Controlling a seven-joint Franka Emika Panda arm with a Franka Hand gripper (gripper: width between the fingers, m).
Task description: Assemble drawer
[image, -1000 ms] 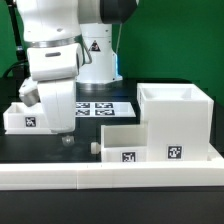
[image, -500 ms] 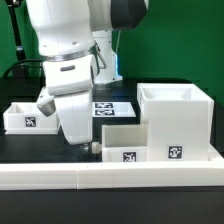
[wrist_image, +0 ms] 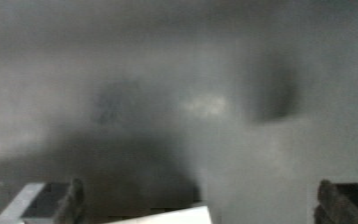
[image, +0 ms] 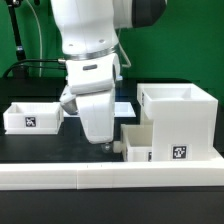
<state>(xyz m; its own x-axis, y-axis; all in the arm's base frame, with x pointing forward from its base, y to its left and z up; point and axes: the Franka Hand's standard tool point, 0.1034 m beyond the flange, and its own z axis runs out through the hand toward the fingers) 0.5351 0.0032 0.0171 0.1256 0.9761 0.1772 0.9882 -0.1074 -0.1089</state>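
The tall white cube-like shell [image: 178, 120] stands at the exterior view's right, with a tag on its front. One shallow tray [image: 30, 117] sits at the left. The second tray [image: 141, 144] sticks out of the shell's left side. The gripper hangs low over the black table just left of that tray. In the blurred wrist view the gripper [wrist_image: 197, 205] is open, with the fingers [wrist_image: 51, 203] far apart. A white corner [wrist_image: 172, 216] shows between them, and nothing is held.
A long low white border wall [image: 110, 176] runs along the table's front edge. The marker board [image: 124, 101] lies behind my arm, mostly hidden. A green backdrop and cables stand at the back.
My arm has moved steadily toward the exterior view's right, from near the left tray to beside the second tray. The second tray has slid right, further into the shell.
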